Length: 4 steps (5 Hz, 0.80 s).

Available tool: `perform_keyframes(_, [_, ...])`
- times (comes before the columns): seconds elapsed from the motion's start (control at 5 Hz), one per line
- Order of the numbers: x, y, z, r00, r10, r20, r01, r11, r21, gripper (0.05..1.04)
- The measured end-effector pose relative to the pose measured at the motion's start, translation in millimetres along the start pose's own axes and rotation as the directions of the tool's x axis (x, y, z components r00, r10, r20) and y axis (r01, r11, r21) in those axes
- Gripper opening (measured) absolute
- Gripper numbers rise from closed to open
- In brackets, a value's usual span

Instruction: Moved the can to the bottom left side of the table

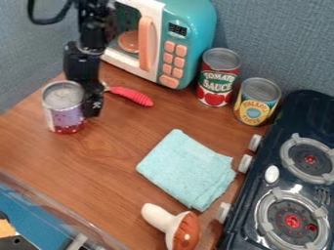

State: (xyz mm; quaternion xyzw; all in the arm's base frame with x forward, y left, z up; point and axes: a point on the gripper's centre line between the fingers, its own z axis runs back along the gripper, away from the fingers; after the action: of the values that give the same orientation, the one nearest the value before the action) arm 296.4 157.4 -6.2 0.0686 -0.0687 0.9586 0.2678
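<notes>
Appearing near the left edge of the desk [98, 158], the can [60, 111] adjoins the gripper [91, 108], whose closure cannot be determined. An off-centre hold could cause tipping or slipping in transfer.

Blue-grey fabric walls [274, 39] meet behind a brown wood-grain table [98, 161] in even light.

Around your cloth [188, 168]
You have a mushroom [173, 226] and stove [271, 155] beside it; beyond, a red can [218, 78], yellow can [256, 102], microwave [188, 24], pink handle [134, 95].
</notes>
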Motion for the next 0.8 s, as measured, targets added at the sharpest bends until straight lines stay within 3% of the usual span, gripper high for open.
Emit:
perform_keyframes(0.2, [18.4, 4.9, -2.0, 0.998, 0.063, -0.005, -0.063, 0.998, 0.023, 1.001])
perform_keyframes(0.8, [65.5, 35.5, 6.1, 0.992, 0.105, 0.064, -0.104, 0.994, -0.016, 1.001])
